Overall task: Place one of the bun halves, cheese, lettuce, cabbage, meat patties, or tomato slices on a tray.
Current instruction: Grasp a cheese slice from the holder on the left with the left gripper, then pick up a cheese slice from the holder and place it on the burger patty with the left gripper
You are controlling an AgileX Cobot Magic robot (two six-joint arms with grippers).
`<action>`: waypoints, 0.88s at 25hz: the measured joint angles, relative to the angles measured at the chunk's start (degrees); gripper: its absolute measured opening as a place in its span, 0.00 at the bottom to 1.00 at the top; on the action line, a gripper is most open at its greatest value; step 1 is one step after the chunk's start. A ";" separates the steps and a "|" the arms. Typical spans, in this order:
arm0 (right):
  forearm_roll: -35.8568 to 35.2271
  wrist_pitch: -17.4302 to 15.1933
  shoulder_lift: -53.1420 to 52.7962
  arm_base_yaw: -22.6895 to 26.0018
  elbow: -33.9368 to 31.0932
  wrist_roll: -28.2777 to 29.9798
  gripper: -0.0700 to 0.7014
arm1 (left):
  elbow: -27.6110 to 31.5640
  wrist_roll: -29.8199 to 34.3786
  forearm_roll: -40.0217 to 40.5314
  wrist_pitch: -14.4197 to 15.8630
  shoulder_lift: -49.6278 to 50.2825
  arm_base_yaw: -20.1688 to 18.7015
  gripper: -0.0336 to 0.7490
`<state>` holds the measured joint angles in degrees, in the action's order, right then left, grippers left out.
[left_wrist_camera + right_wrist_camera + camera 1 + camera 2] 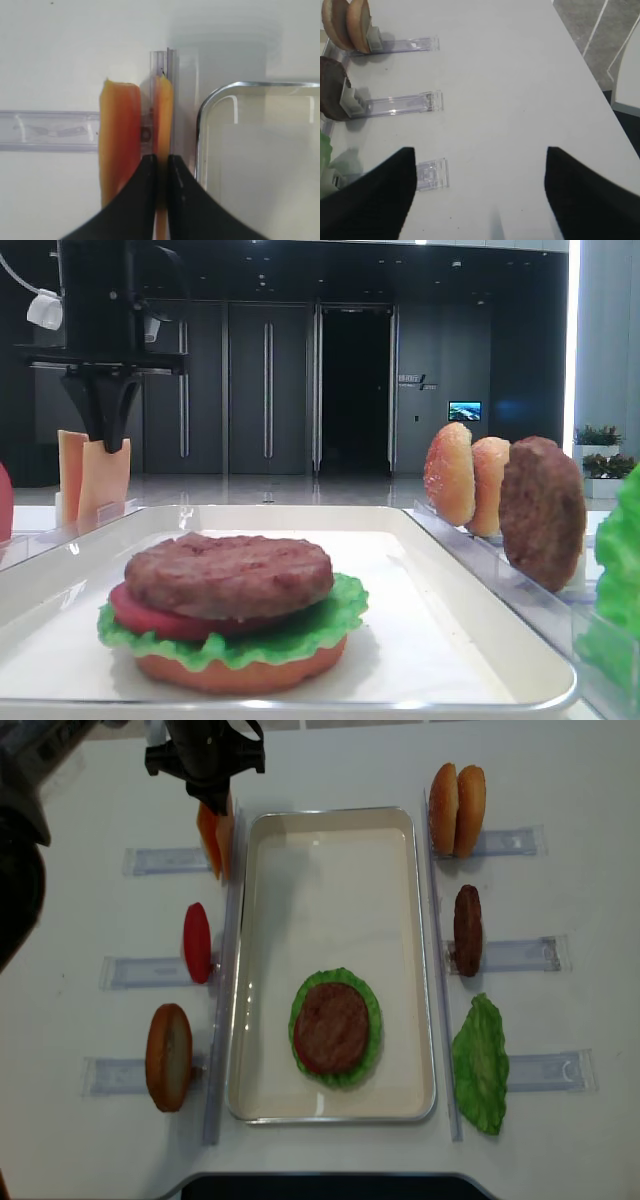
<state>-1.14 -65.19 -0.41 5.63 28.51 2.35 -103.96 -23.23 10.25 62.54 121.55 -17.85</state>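
1. Low front view: the white tray (pixel 470 570) fills the lower frame, with lots of bare floor on its right half. The stack sits lower left: bun half (pixel 240 672), lettuce (pixel 235 635), tomato slice (pixel 150 615), meat patty (pixel 230 575) on top. The left gripper (pixel 108 435) hangs straight down at upper left, tips pinched onto the nearer cheese slice (pixel 105 480) standing in its rack beside the tray rim.

2. Right wrist view: the right gripper (pixel 480 165) has its dark fingers (pixel 375 200) spread wide over bare white table (pixel 510 90), holding nothing. Clear holder racks (pixel 405 104) run off the left edge; two buns (pixel 347 22) are upper left and a patty (pixel 331 95) is below them.

3. Left wrist view: jaws closed narrow on the cheese slice, edge-on at centre. A second cheese slice (pixel 119 145) stands just beside it on the left. The tray's rounded corner is right next to it on the right, pretty tight.

4. Overhead view: the left arm (pixel 205 760) comes in from the upper left, gripper over the cheese pair at the tray's top left corner. The tray's upper half is open. Loose lettuce leaf (pixel 482 1065) lies lower right, outside the rim.
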 joint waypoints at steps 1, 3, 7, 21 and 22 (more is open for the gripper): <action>0.00 0.00 0.00 0.00 0.00 0.00 0.78 | 0.00 0.00 -0.06 0.32 0.00 0.00 0.08; 0.00 0.00 0.00 0.00 0.00 0.00 0.78 | 0.00 0.00 -0.12 0.96 0.00 -0.13 0.08; 0.00 0.00 0.00 0.00 0.00 0.00 0.78 | 0.00 0.00 0.01 2.82 -1.12 -0.51 0.08; 0.00 0.00 0.00 0.00 0.00 0.00 0.78 | 4.71 0.00 -0.59 7.03 -10.50 -0.76 0.08; 0.00 0.00 0.00 0.00 0.00 0.00 0.78 | 5.83 0.00 -0.71 7.03 -11.28 -0.88 0.08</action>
<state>-1.14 -65.19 -0.41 5.63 28.51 2.35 -98.13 -23.23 9.53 69.56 110.26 -18.73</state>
